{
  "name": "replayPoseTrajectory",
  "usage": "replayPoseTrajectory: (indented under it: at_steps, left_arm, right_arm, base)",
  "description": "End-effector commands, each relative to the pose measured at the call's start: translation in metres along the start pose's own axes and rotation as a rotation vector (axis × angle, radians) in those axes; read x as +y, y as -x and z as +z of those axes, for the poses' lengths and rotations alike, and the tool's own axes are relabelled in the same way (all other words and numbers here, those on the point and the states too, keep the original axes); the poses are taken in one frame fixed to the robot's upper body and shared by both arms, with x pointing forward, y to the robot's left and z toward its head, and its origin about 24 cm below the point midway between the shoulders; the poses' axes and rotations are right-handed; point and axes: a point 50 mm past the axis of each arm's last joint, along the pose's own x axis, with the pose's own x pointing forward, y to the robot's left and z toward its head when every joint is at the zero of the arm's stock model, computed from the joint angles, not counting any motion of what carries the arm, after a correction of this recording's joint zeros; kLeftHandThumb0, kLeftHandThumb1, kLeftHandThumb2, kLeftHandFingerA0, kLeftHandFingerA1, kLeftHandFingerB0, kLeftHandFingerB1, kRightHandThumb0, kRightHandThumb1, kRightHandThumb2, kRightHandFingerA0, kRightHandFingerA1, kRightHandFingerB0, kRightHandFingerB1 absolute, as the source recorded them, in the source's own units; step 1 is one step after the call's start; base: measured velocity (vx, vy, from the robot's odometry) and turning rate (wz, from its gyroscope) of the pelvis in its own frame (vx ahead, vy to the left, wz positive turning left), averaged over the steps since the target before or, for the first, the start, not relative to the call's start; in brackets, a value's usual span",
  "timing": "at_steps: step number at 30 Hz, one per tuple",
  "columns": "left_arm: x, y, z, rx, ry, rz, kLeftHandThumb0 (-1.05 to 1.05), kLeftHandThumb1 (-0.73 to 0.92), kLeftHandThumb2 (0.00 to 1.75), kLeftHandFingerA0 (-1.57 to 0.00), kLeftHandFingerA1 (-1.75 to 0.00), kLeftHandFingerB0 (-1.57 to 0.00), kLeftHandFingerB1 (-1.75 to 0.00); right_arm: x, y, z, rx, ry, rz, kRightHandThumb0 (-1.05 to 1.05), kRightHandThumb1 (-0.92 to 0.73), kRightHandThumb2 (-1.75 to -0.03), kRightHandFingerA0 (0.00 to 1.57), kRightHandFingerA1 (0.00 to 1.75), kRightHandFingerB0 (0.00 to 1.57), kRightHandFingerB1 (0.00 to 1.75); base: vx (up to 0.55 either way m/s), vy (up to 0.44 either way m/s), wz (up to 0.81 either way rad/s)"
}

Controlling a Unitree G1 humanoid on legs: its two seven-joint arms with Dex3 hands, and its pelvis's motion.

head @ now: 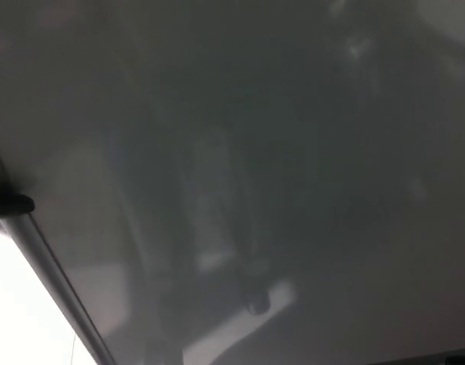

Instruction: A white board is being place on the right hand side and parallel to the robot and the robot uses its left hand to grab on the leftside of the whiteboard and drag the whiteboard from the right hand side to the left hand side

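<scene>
Whiteboard [278,152] edge under fingers [12,204] (left).

The whiteboard [278,167] fills nearly all my view, blocking any way forward; only a bright floor [20,319] corner past its frame edge [58,281] lies open.

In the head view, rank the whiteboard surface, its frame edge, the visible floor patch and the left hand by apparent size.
1. Whiteboard surface, nearly the whole picture.
2. Floor patch, bright lower-left corner.
3. Frame edge, a thin strip.
4. Left hand, mostly cut off.
Nearness exaggerates the board.
</scene>
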Motion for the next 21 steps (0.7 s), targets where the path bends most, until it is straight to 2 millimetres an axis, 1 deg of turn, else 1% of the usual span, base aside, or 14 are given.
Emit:
replayPoseTrajectory:
  at_steps: [1,3,5,6,11,12,13,15,16,17,18,19,20,21]
  left_arm:
    - [-0.003,0.024,-0.037,0.164,0.126,-0.033,-0.18,0.63,0.6,-0.96,-0.51,-0.92,-0.54]
    - [-0.002,0.029,-0.038,0.17,0.098,-0.017,-0.17,0.64,0.61,-0.95,-0.51,-0.9,-0.54]
    - [-0.001,0.034,-0.039,0.187,0.064,0.008,-0.11,0.67,0.61,-0.94,-0.49,-0.94,-0.55]
    - [-0.001,0.038,-0.04,0.203,0.057,0.008,-0.09,0.7,0.61,-0.91,-0.49,-0.89,-0.58]
    - [0.0,0.051,-0.042,0.205,0.032,0.007,-0.11,0.67,0.6,-0.87,-0.52,-0.88,-0.58]
    - [-0.001,0.057,-0.043,0.183,0.095,-0.025,-0.09,0.71,0.61,-0.75,-1.12,-0.84,-0.61]
    - [-0.001,0.061,-0.044,0.173,0.118,-0.033,-0.08,0.7,0.6,-0.77,-0.99,-0.84,-0.61]
    - [-0.001,0.066,-0.045,0.171,0.116,-0.023,-0.07,0.7,0.6,-0.78,-0.93,-0.83,-0.61]
    - [-0.001,0.068,-0.046,0.173,0.131,-0.017,-0.06,0.7,0.6,-0.85,-0.79,-0.83,-0.62]
    - [0.0,0.071,-0.047,0.175,0.151,-0.011,-0.06,0.7,0.6,-0.85,-0.79,-0.83,-0.62]
    - [-0.001,0.078,-0.048,0.163,0.136,-0.022,0.0,0.76,0.62,-0.73,-1.01,-0.8,-0.69]
    - [-0.002,0.08,-0.048,0.16,0.136,-0.02,0.01,0.79,0.63,-0.71,-0.99,-0.79,-0.71]
    - [-0.001,0.084,-0.048,0.167,0.122,-0.004,-0.01,0.78,0.63,-0.6,-1.27,-0.79,-0.71]
    - [-0.001,0.086,-0.048,0.177,0.102,0.01,-0.01,0.78,0.63,-0.6,-1.27,-0.79,-0.71]
  right_arm:
    - [-0.005,0.004,-0.001,0.007,0.021,-0.008,-0.55,-0.71,-0.85,0.69,1.01,0.31,0.73]
    - [-0.005,0.003,-0.001,0.007,0.014,-0.007,-0.56,-0.7,-0.87,0.7,1.0,0.3,0.73]
    - [-0.005,0.003,-0.001,0.011,0.012,-0.01,-0.56,-0.7,-0.86,0.71,1.0,0.3,0.72]
    - [-0.005,0.003,0.0,0.003,0.018,-0.006,-0.57,-0.7,-0.86,0.71,1.03,0.3,0.76]
    - [-0.003,0.001,0.001,-0.002,0.025,0.002,-0.58,-0.7,-0.86,0.72,1.03,0.3,0.76]
    - [-0.003,0.001,0.001,-0.003,0.023,0.0,-0.57,-0.7,-0.88,0.73,1.03,0.3,0.76]
    - [-0.003,0.001,0.001,-0.004,0.017,0.003,-0.58,-0.71,-0.86,0.72,1.04,0.3,0.77]
    - [-0.004,0.001,0.0,0.001,0.002,0.004,-0.6,-0.7,-0.87,0.73,1.03,0.31,0.76]
    - [-0.004,0.001,0.001,0.001,0.007,0.003,-0.58,-0.71,-0.87,0.73,1.03,0.29,0.76]
    - [-0.004,0.001,0.001,-0.003,0.016,0.004,-0.58,-0.71,-0.87,0.73,1.03,0.29,0.76]
    - [-0.004,0.0,0.002,0.003,0.011,0.002,-0.57,-0.7,-0.86,0.71,1.03,0.31,0.76]
    - [-0.004,-0.001,0.002,0.003,0.01,0.002,-0.57,-0.7,-0.86,0.7,1.03,0.3,0.74]
    - [-0.004,-0.001,0.002,0.001,0.001,0.002,-0.56,-0.69,-0.86,0.71,1.03,0.31,0.75]
    - [-0.004,-0.001,0.002,0.001,-0.009,0.001,-0.56,-0.69,-0.86,0.71,1.03,0.31,0.75]
  base:
    - [0.0,0.0,0.0]
    - [0.0,0.0,0.0]
    - [0.0,0.0,0.0]
    - [0.0,0.0,0.0]
    - [0.0,0.0,0.0]
    - [0.0,0.0,0.0]
    - [0.0,0.0,0.0]
    - [0.0,0.0,0.0]
    - [0.0,0.0,0.0]
    - [0.0,0.0,0.0]
    - [0.0,0.0,0.0]
    - [0.0,0.0,0.0]
    - [0.0,0.0,0.0]
    - [0.0,0.0,0.0]
